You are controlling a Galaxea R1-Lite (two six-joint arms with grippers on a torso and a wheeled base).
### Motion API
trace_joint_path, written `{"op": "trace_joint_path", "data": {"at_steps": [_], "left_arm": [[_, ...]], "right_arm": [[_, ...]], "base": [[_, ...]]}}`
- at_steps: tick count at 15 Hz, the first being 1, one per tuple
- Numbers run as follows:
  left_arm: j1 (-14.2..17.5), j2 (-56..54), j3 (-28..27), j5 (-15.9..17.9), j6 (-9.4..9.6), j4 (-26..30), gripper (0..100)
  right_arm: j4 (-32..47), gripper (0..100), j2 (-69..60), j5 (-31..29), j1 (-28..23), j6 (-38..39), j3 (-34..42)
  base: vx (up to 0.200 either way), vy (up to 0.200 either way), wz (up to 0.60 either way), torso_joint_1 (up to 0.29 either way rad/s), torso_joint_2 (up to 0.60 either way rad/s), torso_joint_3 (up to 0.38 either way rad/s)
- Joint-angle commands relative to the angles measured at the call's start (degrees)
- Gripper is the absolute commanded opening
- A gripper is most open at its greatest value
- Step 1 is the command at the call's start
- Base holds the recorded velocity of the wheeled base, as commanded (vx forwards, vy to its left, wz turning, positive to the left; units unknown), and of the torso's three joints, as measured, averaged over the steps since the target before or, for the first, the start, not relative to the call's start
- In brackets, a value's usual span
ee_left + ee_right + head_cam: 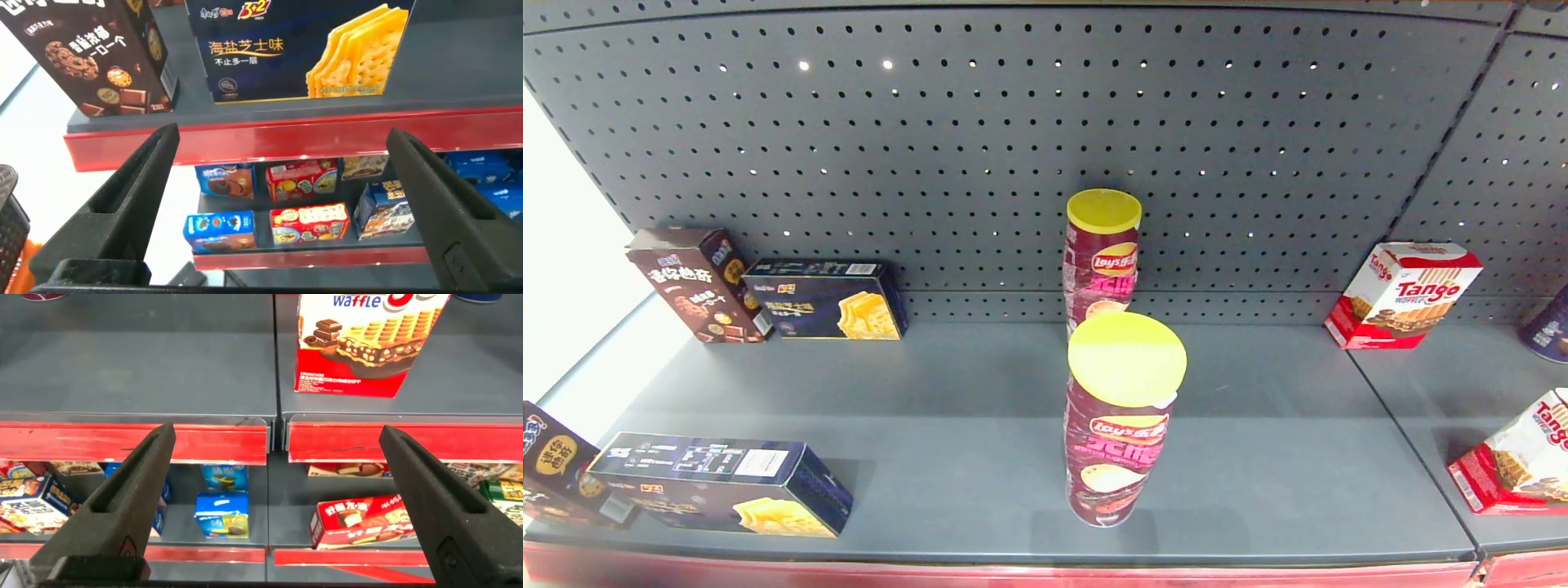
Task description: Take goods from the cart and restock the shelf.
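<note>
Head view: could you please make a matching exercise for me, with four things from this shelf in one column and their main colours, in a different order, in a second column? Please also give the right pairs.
Things
1. lid of the front can
2. front strip of the shelf
3. cracker box at the front left
4. cookie box at the back left

Colours
A. dark blue
B. yellow
C. brown
D. red

Right pairs: 1-B, 2-D, 3-A, 4-C.
</note>
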State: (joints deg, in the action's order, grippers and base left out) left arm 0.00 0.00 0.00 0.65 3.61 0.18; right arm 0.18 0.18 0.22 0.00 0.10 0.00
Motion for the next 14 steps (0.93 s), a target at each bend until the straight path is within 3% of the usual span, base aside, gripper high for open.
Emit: {"op": "trace_joint_path", "data": {"at_steps": [1,6,8,10,14], "left_arm": [[0.0,0.1,0.0,-0.1,0.0,0.0,100],[0.0,0.0,0.0,0.0,0.43,0.0,100],[0.1,0.0,0.0,-0.2,-0.44,0.0,100],[0.1,0.1,0.0,-0.4,-2.55,-0.1,100],[0.1,0.1,0.0,-0.6,-2.73,-0.2,100]], "right_arm": [[0.0,100,0.1,0.2,0.0,0.0,0.0],[0.0,100,0.1,0.2,0.0,0.0,0.0],[0.0,100,0.2,0.2,0.0,0.0,0.0],[0.0,100,0.1,0.2,0.0,0.0,0.0],[0.0,100,0.1,0.2,0.0,0.0,0.0]], "base": [[0.0,0.0,0.0,0.0,0.0,0.0],[-0.04,0.0,0.0,0.0,0.0,0.0],[0.0,0.0,0.0,0.0,0.0,0.0],[0.0,0.0,0.0,0.0,0.0,0.0],[0.0,0.0,0.0,0.0,0.0,0.0]]}}
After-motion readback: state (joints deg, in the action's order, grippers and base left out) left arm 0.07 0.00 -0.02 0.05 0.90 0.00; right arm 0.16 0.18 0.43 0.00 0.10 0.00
